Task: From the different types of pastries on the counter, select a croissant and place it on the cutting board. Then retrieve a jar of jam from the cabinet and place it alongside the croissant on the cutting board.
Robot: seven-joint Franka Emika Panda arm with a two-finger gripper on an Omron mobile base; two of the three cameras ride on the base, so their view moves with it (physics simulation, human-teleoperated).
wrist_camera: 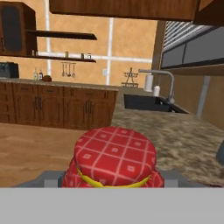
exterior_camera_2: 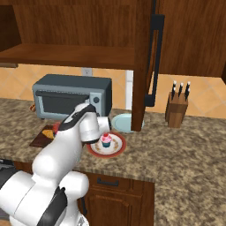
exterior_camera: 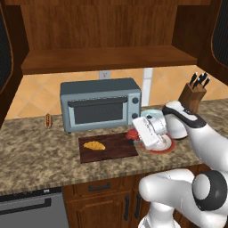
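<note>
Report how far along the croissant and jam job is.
Done: the croissant lies on the cutting board. In hand: the gripper holds the jar of jam, red checked lid up, at the board's right edge. Left: set the jar down on the board beside the croissant and let go.

arm bent fwd & low, gripper [exterior_camera: 133,135] horiz, clamped on jam jar [wrist_camera: 113,157]

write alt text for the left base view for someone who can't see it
A white robot arm's gripper holds a red jar of jam low over the right edge of a dark cutting board, where a golden croissant already lies. Behind the board on the granite counter stands a grey toaster oven.
</note>
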